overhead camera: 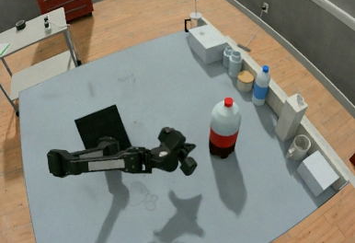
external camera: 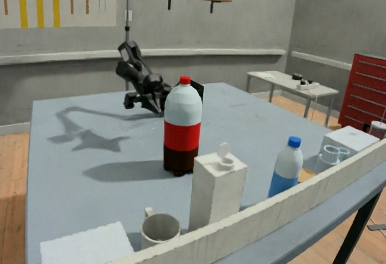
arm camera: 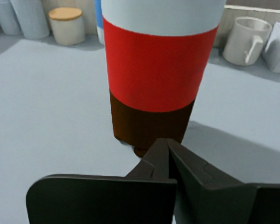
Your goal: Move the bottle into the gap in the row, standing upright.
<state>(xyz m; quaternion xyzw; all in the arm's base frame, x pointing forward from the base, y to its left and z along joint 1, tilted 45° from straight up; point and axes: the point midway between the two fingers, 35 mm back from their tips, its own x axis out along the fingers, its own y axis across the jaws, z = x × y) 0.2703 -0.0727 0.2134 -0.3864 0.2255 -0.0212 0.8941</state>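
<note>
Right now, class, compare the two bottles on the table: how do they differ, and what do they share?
The big bottle has a red cap and red band and stands out in the open; the small bottle has a blue cap and blue band and stands in the row by the low wall. Both are upright.

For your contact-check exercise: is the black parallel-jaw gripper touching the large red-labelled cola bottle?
Apart. The top view shows bare grey table between the shut gripper and the bottle; the wrist view shows the fingertips in front of the bottle's base.
</note>
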